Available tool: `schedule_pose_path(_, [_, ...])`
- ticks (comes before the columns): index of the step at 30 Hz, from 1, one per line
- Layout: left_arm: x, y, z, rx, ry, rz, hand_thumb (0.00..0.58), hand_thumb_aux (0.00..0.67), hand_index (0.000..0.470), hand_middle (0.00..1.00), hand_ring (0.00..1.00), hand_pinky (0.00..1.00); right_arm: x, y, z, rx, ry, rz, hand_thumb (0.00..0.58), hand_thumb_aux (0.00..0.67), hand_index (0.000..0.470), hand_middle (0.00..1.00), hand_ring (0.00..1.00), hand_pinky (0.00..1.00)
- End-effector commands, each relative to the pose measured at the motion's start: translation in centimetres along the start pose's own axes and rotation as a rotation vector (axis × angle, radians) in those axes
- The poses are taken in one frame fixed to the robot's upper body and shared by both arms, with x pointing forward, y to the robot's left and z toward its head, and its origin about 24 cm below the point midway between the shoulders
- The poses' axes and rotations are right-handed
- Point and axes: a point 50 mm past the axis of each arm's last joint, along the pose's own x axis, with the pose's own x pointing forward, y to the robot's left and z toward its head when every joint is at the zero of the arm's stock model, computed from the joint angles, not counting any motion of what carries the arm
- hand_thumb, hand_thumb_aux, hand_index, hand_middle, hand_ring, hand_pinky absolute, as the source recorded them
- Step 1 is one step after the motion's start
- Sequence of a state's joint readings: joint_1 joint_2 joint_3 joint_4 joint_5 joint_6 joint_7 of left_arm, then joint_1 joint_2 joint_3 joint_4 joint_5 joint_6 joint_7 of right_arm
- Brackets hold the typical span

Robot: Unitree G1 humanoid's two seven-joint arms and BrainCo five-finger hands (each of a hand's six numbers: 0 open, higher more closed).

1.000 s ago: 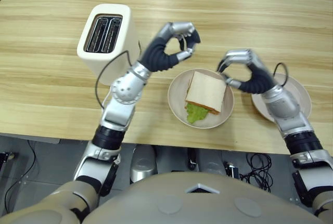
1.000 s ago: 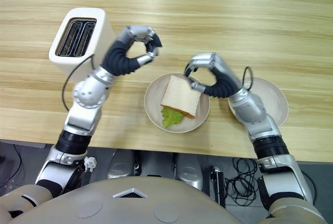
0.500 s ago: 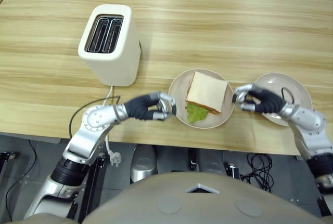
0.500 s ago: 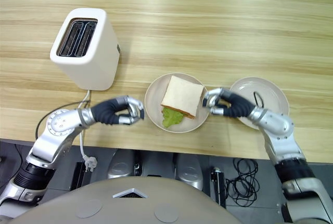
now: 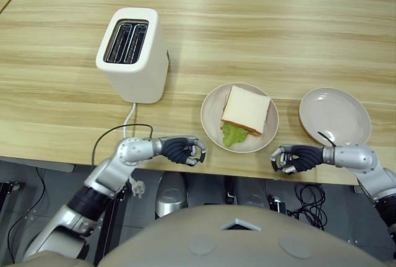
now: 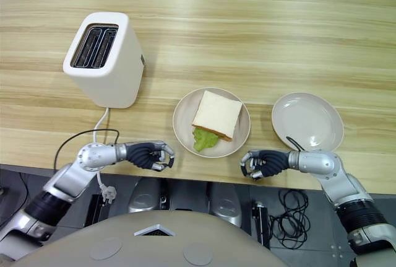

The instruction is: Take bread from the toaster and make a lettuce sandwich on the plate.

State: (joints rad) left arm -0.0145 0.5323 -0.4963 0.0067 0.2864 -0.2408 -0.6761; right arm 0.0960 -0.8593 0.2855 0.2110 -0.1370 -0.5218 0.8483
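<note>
The wooden table carries everything, and the plate that holds the sandwich serves as the reference point. It sits close to the table's near edge.

The toaster, a cream-coloured upright box, stands to the left of that plate and farther from the robot. It is well apart from the rim, and its two dark slots face upward. A second plate, in the same pale tone, lies just to the right of the sandwich plate with a narrow strip of table between the two rims.

The sandwich sits on the reference plate. Its top slice of bread is square and turned at a slight angle, covering the middle and right part of the dish. A darker edge shows under its near side.

The left hand is left of the plate and nearer the robot, close to the rim but apart from it. Its fingers are curled into a loose fist around nothing. The right hand is right of the plate and nearer the robot, and it is likewise curled and holding nothing.

The lettuce pokes out from under the bread at the plate's near-left side. The toaster's cord loops left of the plate, ending in a plug hanging below the table edge.
</note>
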Motion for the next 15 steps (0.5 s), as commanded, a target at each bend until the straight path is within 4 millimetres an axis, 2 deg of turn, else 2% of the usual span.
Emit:
schedule_pose_path(1, [1.5,0.6,-0.8,0.066,0.032,0.042,0.58,0.67,0.46,1.0,1.0,1.0,2.2,0.4,0.6,-0.095,0.013,0.059,0.58,0.67,0.46,1.0,1.0,1.0])
schedule_pose_path(7, [3.3,1.4,-2.8,0.126,0.109,-0.007,0.58,0.67,0.46,1.0,1.0,1.0,4.5,-2.2,1.5,-0.178,-0.009,-0.007,0.58,0.67,0.46,1.0,1.0,1.0])
schedule_pose_path(10, [3.8,2.2,-4.0,0.129,0.174,-0.014,0.58,0.67,0.46,1.0,1.0,1.0,5.0,-3.6,0.9,-0.127,-0.004,-0.027,0.58,0.67,0.46,1.0,1.0,1.0])
schedule_pose_path(15, [5.0,5.3,-6.4,0.102,0.363,0.106,0.58,0.67,0.46,1.0,1.0,1.0,5.6,-7.3,-1.0,-0.049,0.066,-0.105,0.58,0.67,0.46,1.0,1.0,1.0])
